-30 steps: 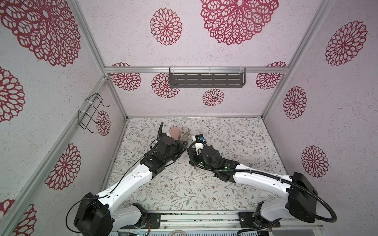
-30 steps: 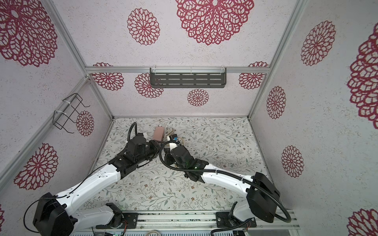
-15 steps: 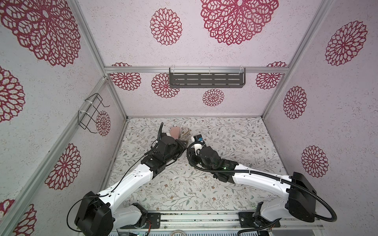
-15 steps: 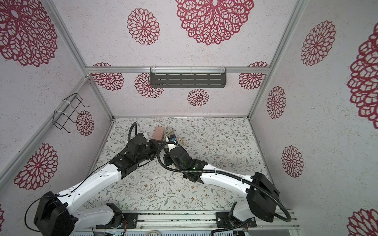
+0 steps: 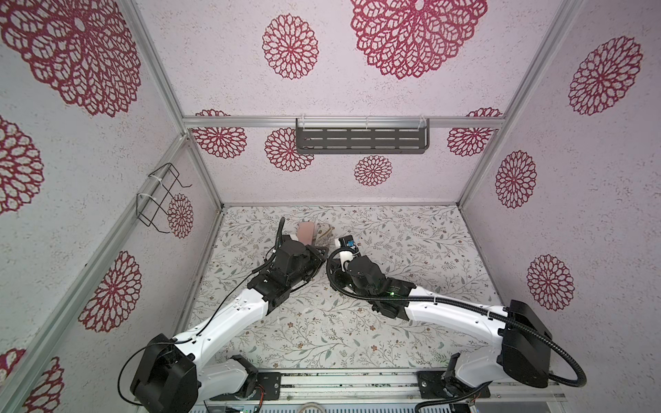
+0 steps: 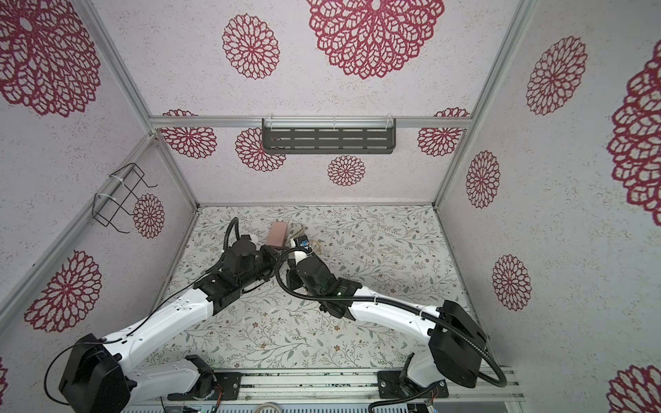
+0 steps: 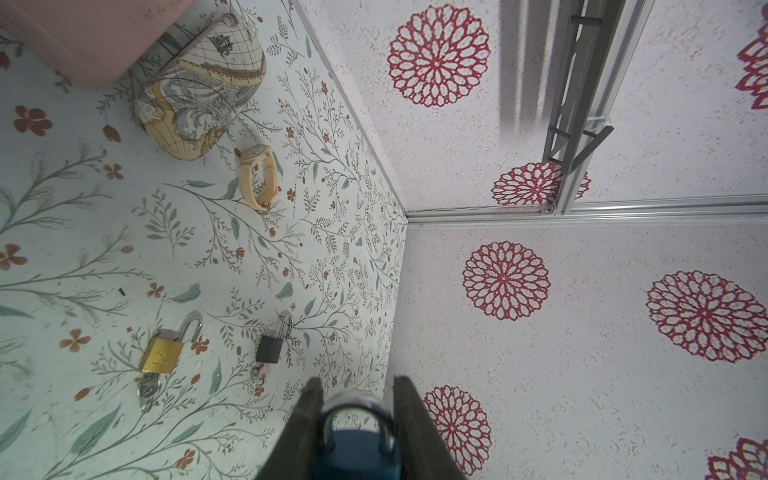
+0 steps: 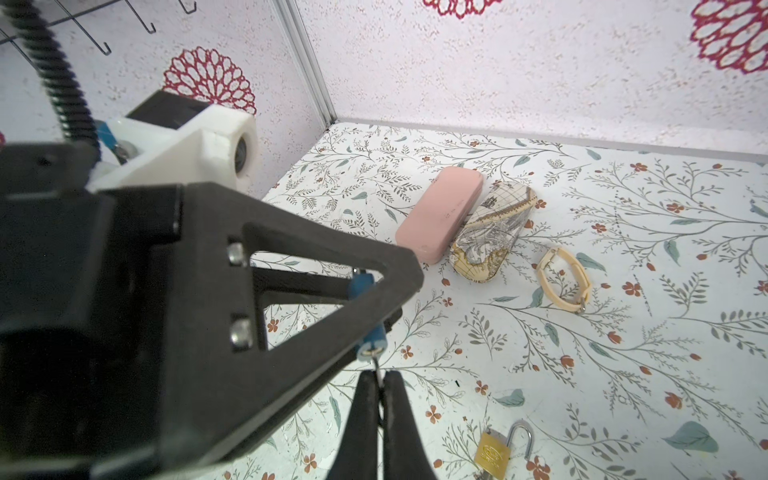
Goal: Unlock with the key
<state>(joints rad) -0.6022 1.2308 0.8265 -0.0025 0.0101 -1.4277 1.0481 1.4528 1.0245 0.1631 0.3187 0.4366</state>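
Observation:
A blue padlock [image 7: 357,453] sits between the two dark fingers of my left gripper [image 7: 356,395], which is shut on its body. Its steel shackle [image 7: 357,405] points outward, and both legs meet the body. In the right wrist view the left gripper's fingers [image 8: 332,266] fill the near side, and bits of the blue padlock [image 8: 374,337] show past them. My right gripper [image 8: 380,380] is shut on a thin metal key [image 8: 377,371], whose tip meets the padlock's underside. In both top views the two wrists meet above the table's back middle, hiding lock and key.
On the floral table [image 5: 393,321] lie a brass padlock [image 7: 162,353] with its shackle open and keys in it, and a small dark padlock [image 7: 270,347]. A pink case [image 8: 440,214], a map-printed case [image 8: 490,232] and a cream watch [image 8: 563,280] lie near the back wall.
Both arms hold the same place, wrists together.

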